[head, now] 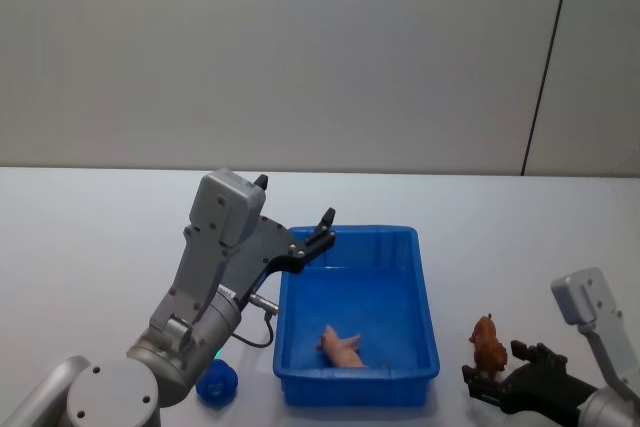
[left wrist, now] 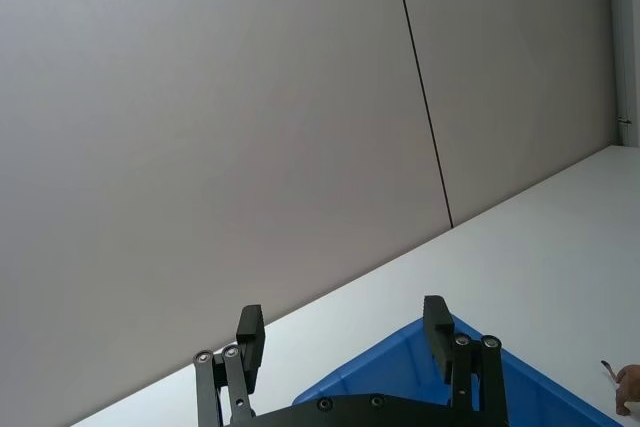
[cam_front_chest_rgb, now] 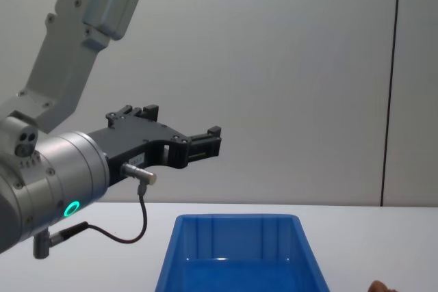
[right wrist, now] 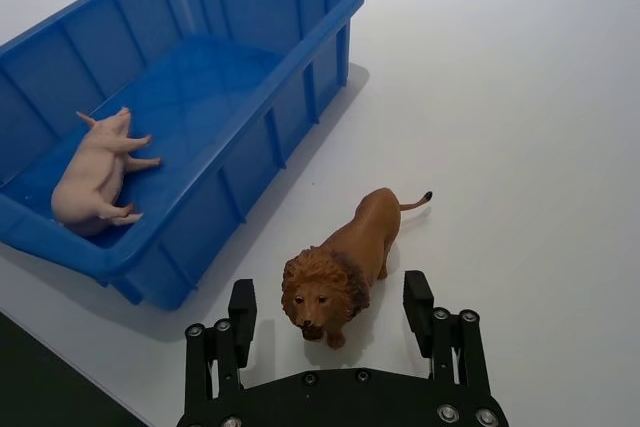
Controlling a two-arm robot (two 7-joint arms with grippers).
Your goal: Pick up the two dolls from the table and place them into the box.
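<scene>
One lion doll [right wrist: 345, 257], head between right gripper's [right wrist: 330, 293] spread fingers

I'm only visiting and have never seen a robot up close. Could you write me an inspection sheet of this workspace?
Surface: white table, flat.
Job's things: pig lies in the blue bin; lion stands on the table right of the bin; small blue toy on the table left of it.
Clutter: nothing seen.
Grippers: left gripper open, up above the bin's far left corner; right gripper open, a finger either side of the lion.
Cables: black cable loops under the left wrist.
Surroundings: grey wall with a dark vertical seam.
</scene>
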